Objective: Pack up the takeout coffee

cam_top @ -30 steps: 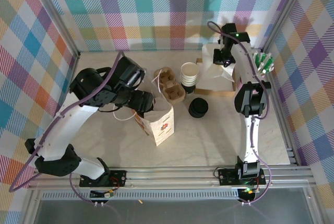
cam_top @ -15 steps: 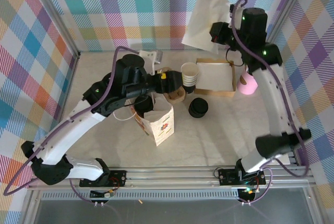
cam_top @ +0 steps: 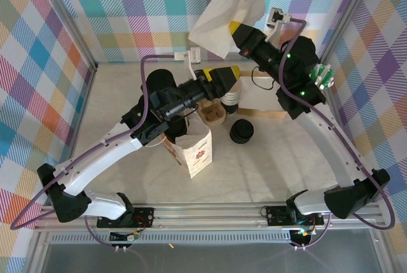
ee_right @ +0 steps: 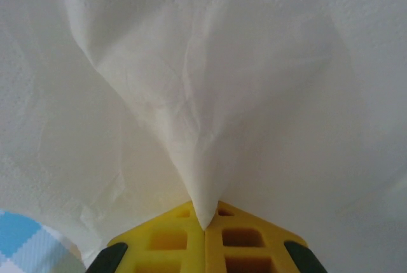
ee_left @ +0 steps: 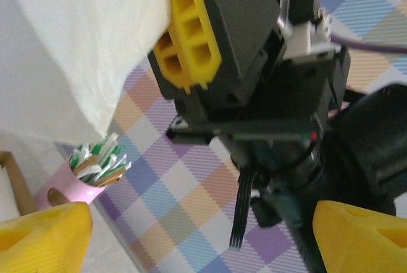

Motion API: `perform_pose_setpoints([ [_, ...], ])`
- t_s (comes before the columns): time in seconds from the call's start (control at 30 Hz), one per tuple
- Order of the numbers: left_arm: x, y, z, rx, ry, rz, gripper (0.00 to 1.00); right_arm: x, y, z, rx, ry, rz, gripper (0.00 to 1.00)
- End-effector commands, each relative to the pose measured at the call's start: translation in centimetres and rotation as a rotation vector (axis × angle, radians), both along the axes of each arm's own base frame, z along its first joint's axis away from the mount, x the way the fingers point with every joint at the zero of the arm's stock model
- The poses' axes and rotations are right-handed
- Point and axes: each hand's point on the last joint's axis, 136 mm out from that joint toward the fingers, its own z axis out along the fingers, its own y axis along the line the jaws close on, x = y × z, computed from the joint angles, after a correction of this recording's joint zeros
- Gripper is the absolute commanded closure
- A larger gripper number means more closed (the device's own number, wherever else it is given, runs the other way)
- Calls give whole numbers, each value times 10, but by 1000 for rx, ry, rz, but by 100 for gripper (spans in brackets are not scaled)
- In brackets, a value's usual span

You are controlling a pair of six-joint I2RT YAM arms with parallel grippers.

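Right fingers (ee_right: 235, 238): clenched on napkin (cam_top: 230, 7)
Left fingers (ee_left: 44, 235): released, facing it
Do well: pinch napkin's free edge before right lets go

Both arms stretch toward the far side. The left gripper (cam_top: 229, 76) points right, jaws wide apart; the right gripper (cam_top: 236, 30) points left, pinched on a napkin (cam_top: 230, 4).
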Motion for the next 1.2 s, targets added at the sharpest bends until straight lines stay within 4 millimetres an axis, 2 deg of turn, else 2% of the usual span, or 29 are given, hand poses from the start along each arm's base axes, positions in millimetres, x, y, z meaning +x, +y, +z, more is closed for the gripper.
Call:
perform_pose_setpoints([
  [0.0,-8,10,39,-158,-89,18,11,-41,-15,54,185,-141,33,100],
  [0.17,-6,19,52,-254,-131,48,11,-60,-4,57,244,-158,104,100],
  [0.4,-8,36,69,-360,-198,101,13,-75,14,58,281,-162,179,100],
  [0.7,-17,56,79,-451,-272,134,23,-78,24,55,290,-153,196,100],
  [1.0,-19,75,84,-540,-296,183,23,-81,28,53,295,-151,201,100],
  [1.07,-21,77,87,-548,-306,186,26,-81,28,52,298,-151,200,100],
  [1.17,-21,81,87,-552,-309,201,36,-83,30,51,301,-149,204,100],
])
